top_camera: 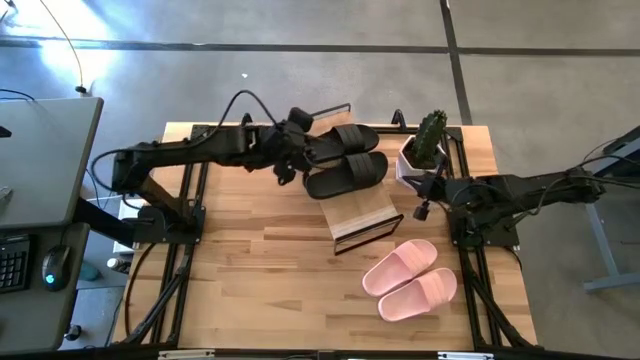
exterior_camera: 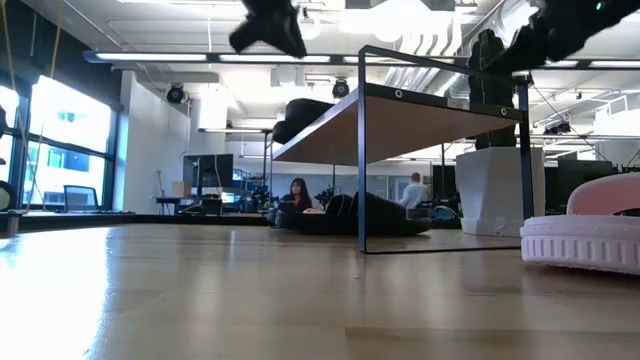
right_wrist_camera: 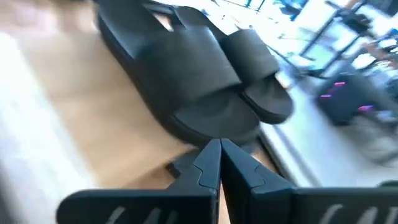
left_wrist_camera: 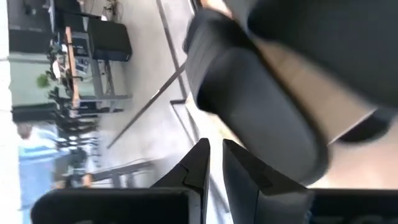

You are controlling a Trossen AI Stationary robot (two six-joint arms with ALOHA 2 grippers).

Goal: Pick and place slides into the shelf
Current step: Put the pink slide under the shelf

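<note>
The left hand (top_camera: 291, 152) hangs just beside the black slides (top_camera: 345, 160) on top of the shelf (top_camera: 362, 215), fingers nearly together around nothing, it seems, so that pair looks parked. The pink slides (top_camera: 410, 280) wait on the surface (top_camera: 250, 280), well off from the shut right hand (top_camera: 425, 208). No readable writing anywhere

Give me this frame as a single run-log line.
left gripper: at black slides on shelf top, fingers nearly closed, nothing visibly held | right gripper: moving near cactus pot, shut | pink slides: on table
</note>
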